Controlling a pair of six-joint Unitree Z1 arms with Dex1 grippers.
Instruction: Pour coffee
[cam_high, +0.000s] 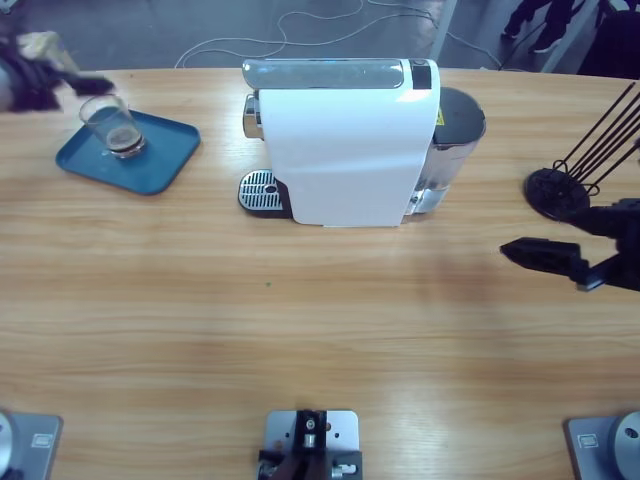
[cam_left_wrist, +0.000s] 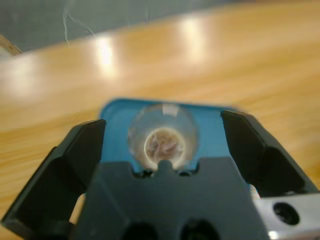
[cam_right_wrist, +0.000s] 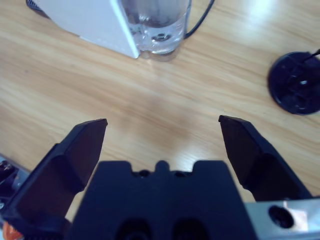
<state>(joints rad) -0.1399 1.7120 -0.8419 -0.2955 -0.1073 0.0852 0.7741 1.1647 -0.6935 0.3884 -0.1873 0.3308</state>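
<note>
Closest under the overhead camera, a long wooden table (cam_high: 300, 340) is stretching from edge to edge, its pale grain bare across the whole near half. A big white coffee machine (cam_high: 345, 140) is standing upright at the middle of the far side, boxy and glossy, with a round metal drip grate at its lower left and a clear water tank (cam_high: 455, 140) behind its right end. At the far left a blue tray (cam_high: 160, 160) with rounded corners is lying flat, and a small clear tumbler (cam_high: 112, 125) is standing on it, holding the coffee (cam_high: 123, 143) as a shallow dark layer at its base. The left gripper (cam_high: 60, 75) is hovering at the top left corner, just beyond the tumbler. At the right edge the right gripper (cam_high: 525, 252) is hanging over bare wood, well apart from the tray, near a black round stand (cam_high: 558, 192) with thin rods.

In the left wrist view, the left gripper (cam_left_wrist: 162, 135) is spreading its black jaws wide, with the tumbler (cam_left_wrist: 162, 132) lying between them and touching neither, on the tray (cam_left_wrist: 112, 115).

In the right wrist view, the right gripper (cam_right_wrist: 162, 132) is also gaping wide over bare table (cam_right_wrist: 150, 110), empty, with the machine's corner (cam_right_wrist: 95, 20), the water tank (cam_right_wrist: 155, 25) and the stand's base (cam_right_wrist: 295, 82) ahead.
</note>
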